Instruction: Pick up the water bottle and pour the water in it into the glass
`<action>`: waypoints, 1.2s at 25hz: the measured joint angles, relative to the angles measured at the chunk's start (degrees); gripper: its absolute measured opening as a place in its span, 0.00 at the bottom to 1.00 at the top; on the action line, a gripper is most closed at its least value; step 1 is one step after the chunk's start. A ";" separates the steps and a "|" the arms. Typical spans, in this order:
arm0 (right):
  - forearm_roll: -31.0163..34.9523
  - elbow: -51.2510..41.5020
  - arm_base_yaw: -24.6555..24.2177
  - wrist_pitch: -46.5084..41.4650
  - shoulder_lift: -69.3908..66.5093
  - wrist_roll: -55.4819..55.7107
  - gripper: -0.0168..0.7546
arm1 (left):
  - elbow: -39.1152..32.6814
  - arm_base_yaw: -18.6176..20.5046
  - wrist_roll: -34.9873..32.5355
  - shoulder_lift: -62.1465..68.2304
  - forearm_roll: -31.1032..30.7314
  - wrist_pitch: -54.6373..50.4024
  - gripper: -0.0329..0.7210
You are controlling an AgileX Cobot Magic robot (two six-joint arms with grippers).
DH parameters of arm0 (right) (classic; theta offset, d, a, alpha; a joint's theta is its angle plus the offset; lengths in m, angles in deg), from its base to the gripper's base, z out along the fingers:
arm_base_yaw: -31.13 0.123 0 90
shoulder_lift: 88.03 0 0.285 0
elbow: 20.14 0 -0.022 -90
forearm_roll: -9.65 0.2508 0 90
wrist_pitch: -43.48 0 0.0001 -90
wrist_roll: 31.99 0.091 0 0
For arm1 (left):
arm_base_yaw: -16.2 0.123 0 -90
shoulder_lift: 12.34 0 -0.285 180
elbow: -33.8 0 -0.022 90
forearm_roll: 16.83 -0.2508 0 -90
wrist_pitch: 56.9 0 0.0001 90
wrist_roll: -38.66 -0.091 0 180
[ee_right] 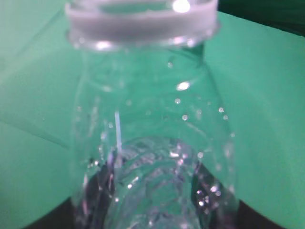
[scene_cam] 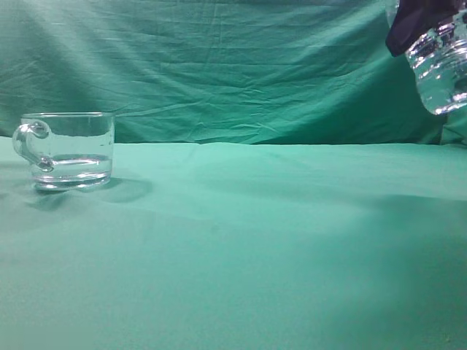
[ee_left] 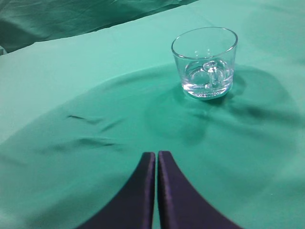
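Note:
The glass point(scene_cam: 69, 149), a short clear mug with a loop handle on its left, stands on the green cloth at the far left with a little water point(scene_cam: 73, 164) in its bottom. It also shows in the left wrist view point(ee_left: 206, 62), upright, well ahead of my left gripper point(ee_left: 156, 155), which is shut and empty. My right gripper point(scene_cam: 416, 25) is shut on the water bottle point(scene_cam: 441, 65), held high at the top right edge, clear of the table. In the right wrist view the ribbed bottle point(ee_right: 147, 143) fills the frame, its open neck near the camera, droplets inside.
A green cloth covers the table point(scene_cam: 255, 240) and hangs as a backdrop point(scene_cam: 219, 65). Small wrinkles lie in the cloth left of the left gripper point(ee_left: 90, 131).

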State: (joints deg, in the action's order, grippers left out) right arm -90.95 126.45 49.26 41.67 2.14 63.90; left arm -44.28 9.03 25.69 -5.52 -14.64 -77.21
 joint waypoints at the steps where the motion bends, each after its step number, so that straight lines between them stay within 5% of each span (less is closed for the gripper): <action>1: 0.00 0.00 0.00 0.00 -0.58 -0.99 0.45 | 0.00 0.00 0.00 0.00 0.00 0.00 0.04; 20: 0.59 3.07 -1.12 12.36 -2.66 -8.84 0.45 | 0.00 0.00 0.00 0.00 0.00 0.00 0.04; 30: 34.59 3.19 -5.24 27.75 -10.78 -47.50 0.45 | 0.00 0.00 0.00 0.00 0.00 0.00 0.04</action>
State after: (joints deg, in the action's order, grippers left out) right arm -56.36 129.64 44.02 69.42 -8.64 16.40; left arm -44.28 9.03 25.69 -5.52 -14.64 -77.21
